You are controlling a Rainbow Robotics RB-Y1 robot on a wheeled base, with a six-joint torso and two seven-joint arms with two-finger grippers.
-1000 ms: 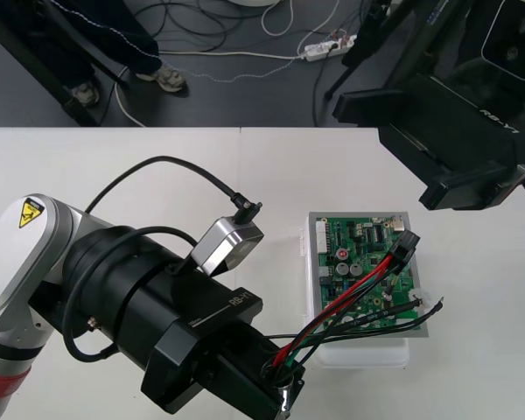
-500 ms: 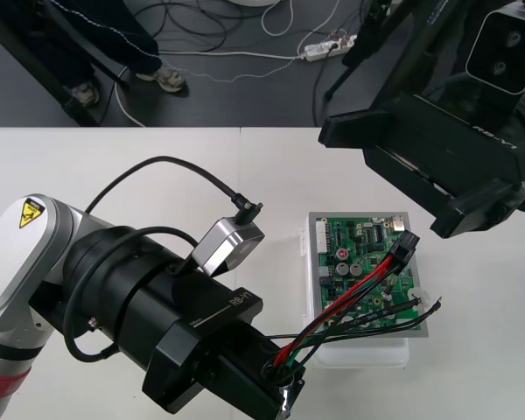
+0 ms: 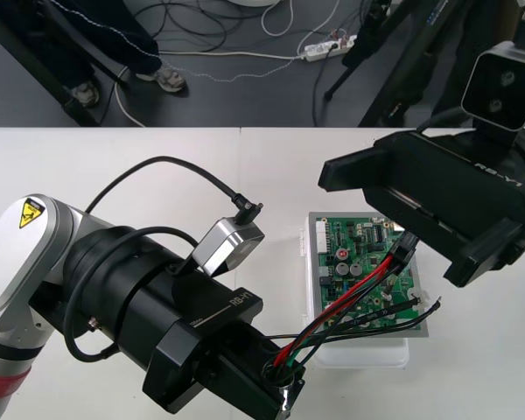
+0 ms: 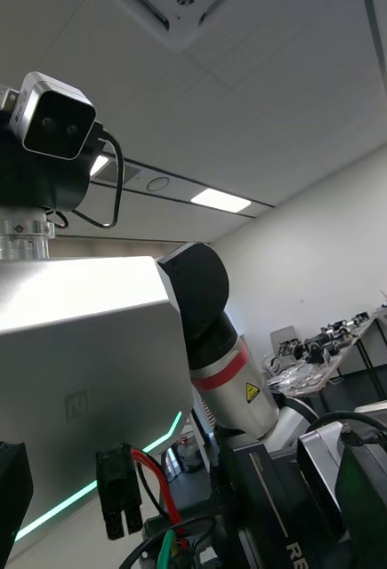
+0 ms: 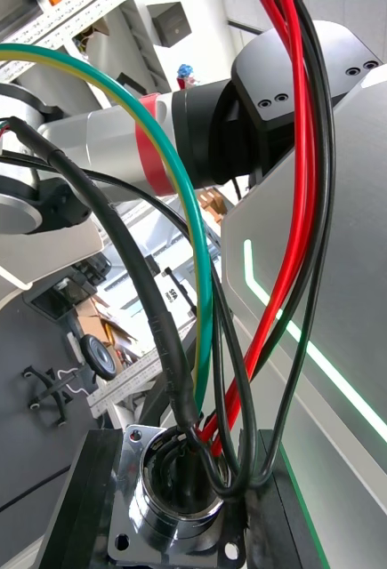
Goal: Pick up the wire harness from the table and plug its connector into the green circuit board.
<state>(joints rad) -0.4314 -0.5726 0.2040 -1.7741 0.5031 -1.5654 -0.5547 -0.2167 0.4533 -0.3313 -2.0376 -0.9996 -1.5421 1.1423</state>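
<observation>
Left gripper (image 3: 280,385): nearest me, at the near edge of the table (image 3: 114,166). I read its fingers (image 5: 77,507) as clamped on the socket (image 5: 171,498), one on each side of the flange.
Harness wires (image 3: 350,293): red, black and green. They rise from the socket and run across the green circuit board (image 3: 354,258) on its white base (image 3: 367,352).
Plug (image 3: 406,245): at the board's far right edge. I cannot tell whether it is seated.
Right gripper (image 3: 401,219): above the board's far side, fingers spread wide. The plug stands just beside one finger (image 4: 2,498), not touching it.
</observation>
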